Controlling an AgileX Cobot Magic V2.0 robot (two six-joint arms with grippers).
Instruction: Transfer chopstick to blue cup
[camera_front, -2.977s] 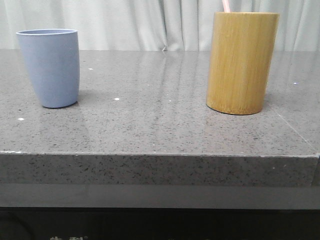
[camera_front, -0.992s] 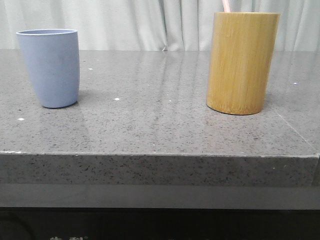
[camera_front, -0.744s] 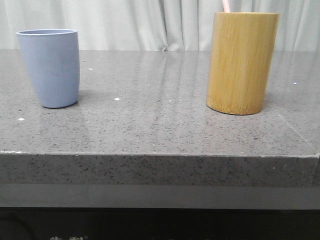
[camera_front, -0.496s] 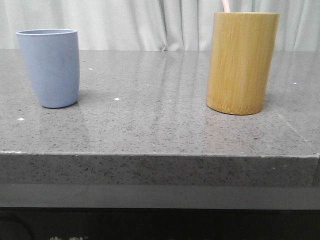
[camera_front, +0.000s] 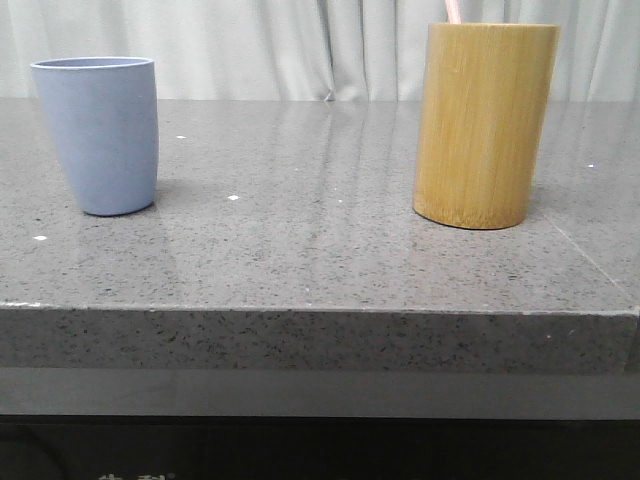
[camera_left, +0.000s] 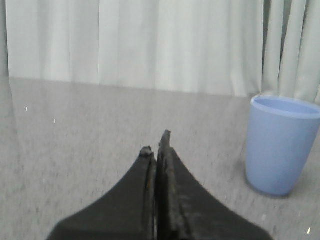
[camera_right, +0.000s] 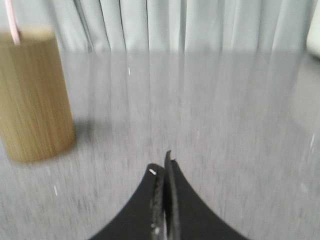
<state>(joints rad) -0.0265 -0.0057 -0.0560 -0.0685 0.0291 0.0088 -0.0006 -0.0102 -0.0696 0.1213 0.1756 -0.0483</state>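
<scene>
Chopstick (camera_front: 452, 11) pokes out of the bamboo holder (camera_front: 484, 125) (mostly hidden inside), well apart from the blue cup (camera_front: 97, 134). The left gripper (camera_left: 155, 147) and right gripper (camera_right: 162, 167) are both pressed together, holding nothing.

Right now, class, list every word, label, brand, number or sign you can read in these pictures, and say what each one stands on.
Blue cup: no text.
Bamboo holder: no text, only wood grain.
Chopstick: no markings that can be made out.
Table: no text, only pale specks.
Dark panel below the table: pale marks cut off by the picture edge, not readable.
</scene>
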